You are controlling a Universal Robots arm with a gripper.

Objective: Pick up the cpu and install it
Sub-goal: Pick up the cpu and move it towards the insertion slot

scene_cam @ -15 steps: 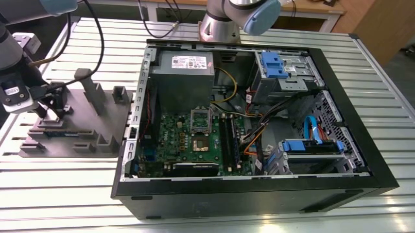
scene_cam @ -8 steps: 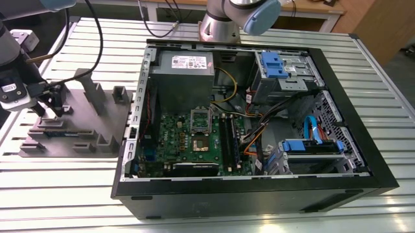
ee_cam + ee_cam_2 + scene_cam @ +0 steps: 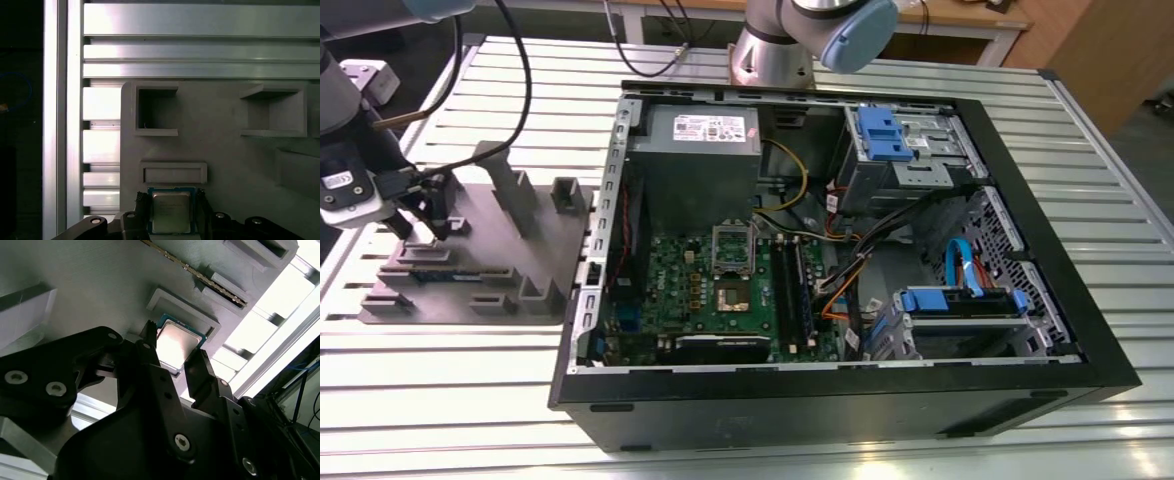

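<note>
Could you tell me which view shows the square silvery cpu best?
The first wrist view: the square, silvery-grey cpu faces it squarely. The second wrist view shows it slanted, partly behind the black gripper. In the exterior view it is too small to tell.

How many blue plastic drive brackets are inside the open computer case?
2. The far blue bracket sits at the back of the computer case; the near blue bracket sits closer to the camera. Both are on the exterior view's right. Others may be hidden.
</note>
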